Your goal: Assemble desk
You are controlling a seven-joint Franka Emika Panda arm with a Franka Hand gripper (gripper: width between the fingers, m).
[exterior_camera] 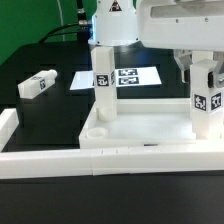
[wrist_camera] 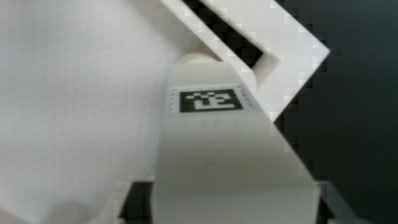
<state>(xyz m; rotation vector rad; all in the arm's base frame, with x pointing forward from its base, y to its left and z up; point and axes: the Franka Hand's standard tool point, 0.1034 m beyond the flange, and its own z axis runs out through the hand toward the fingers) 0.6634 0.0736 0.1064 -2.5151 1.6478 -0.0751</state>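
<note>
Currently, these were the things seen:
Desk top (exterior_camera: 140,135): lay flat in the lower middle of the exterior view, on the black tabletop (exterior_camera: 35,115), with a round socket (exterior_camera: 97,131) in its near-left corner.
Standing leg (exterior_camera: 103,82): stood upright at the far-left corner of the desk top, its tag facing the camera.
Held leg (exterior_camera: 207,95): upright at the right of the frame, over the right side of the desk top; in the wrist view it filled the middle of the frame, tag visible (wrist_camera: 210,100).
Gripper (exterior_camera: 205,72): came down from the upper right; the jaws pinched the held leg near its upper end.
Loose leg (exterior_camera: 38,83): lay on its side at the left of the frame, well apart from the desk top.
Marker board (exterior_camera: 125,77): flat behind the standing leg.
</note>
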